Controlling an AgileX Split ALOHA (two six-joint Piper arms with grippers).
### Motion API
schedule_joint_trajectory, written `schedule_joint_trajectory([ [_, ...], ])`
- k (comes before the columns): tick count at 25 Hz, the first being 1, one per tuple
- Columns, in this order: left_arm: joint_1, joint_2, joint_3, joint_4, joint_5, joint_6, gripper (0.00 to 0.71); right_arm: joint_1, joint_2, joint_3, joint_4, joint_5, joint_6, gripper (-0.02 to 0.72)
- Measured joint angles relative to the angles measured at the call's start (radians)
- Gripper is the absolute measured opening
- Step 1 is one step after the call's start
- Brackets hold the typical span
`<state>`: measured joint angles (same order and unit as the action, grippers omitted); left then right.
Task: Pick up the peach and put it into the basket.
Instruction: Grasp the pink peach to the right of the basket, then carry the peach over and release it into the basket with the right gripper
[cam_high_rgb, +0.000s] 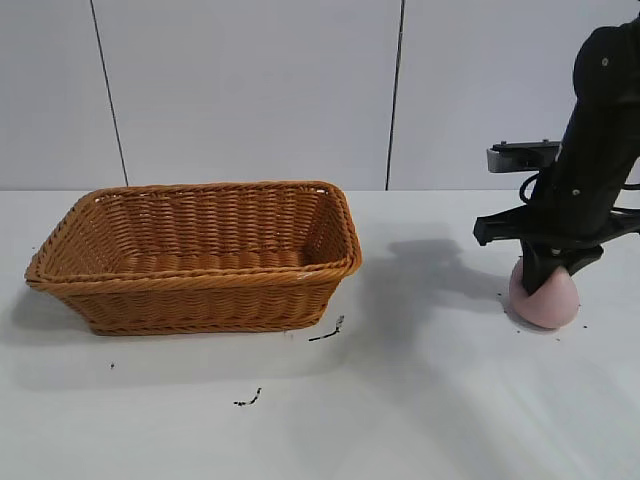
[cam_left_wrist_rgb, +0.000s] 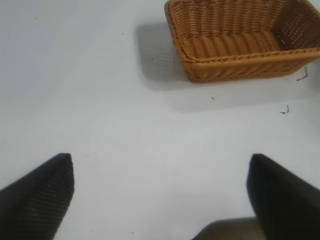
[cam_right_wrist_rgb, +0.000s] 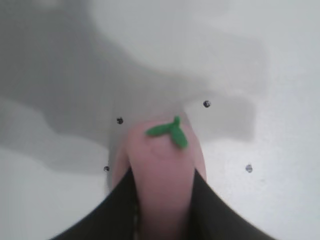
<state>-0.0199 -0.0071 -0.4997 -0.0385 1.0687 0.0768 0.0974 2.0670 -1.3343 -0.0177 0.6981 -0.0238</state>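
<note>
The pale pink peach (cam_high_rgb: 546, 299) sits on the white table at the right. My right gripper (cam_high_rgb: 541, 285) stands straight over it, shut on it. In the right wrist view the peach (cam_right_wrist_rgb: 162, 165) is squeezed between the two dark fingers (cam_right_wrist_rgb: 117, 210) and shows a small green leaf on its top. The orange-brown wicker basket (cam_high_rgb: 200, 283) stands at the left of the table, empty. It also shows in the left wrist view (cam_left_wrist_rgb: 240, 70). My left gripper (cam_left_wrist_rgb: 160, 195) is open and empty over bare table, off to the side of the basket and out of the exterior view.
Small dark scraps (cam_high_rgb: 327, 331) lie on the table in front of the basket's right corner, and another (cam_high_rgb: 248, 399) nearer the front. Several small dark dots (cam_right_wrist_rgb: 206, 104) mark the table around the peach. A grey panelled wall stands behind.
</note>
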Motion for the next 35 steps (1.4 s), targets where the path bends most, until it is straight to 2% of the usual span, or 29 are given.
schedule_joint_trajectory([
  [4, 0.0, 0.0, 0.0, 0.0, 0.0, 0.0, 0.692, 0.0, -0.057, -0.082, 0.0, 0.048, -0.003, 0.025],
  [10, 0.0, 0.0, 0.0, 0.0, 0.0, 0.0, 0.692, 0.016, -0.126, -0.315, 0.011, 0.194, -0.011, 0.024],
  [14, 0.0, 0.0, 0.0, 0.0, 0.0, 0.0, 0.692, 0.089, -0.11, -0.461, 0.011, 0.284, -0.026, 0.024],
  [19, 0.0, 0.0, 0.0, 0.0, 0.0, 0.0, 0.692, 0.222, -0.038, -0.618, 0.012, 0.316, -0.032, 0.024],
  [24, 0.0, 0.0, 0.0, 0.0, 0.0, 0.0, 0.692, 0.383, 0.057, -0.725, 0.018, 0.317, -0.033, 0.024],
  [28, 0.0, 0.0, 0.0, 0.0, 0.0, 0.0, 0.692, 0.489, 0.134, -0.744, 0.018, 0.26, -0.033, 0.024],
  [35, 0.0, 0.0, 0.0, 0.0, 0.0, 0.0, 0.692, 0.541, 0.293, -0.746, 0.024, 0.178, -0.033, 0.027],
])
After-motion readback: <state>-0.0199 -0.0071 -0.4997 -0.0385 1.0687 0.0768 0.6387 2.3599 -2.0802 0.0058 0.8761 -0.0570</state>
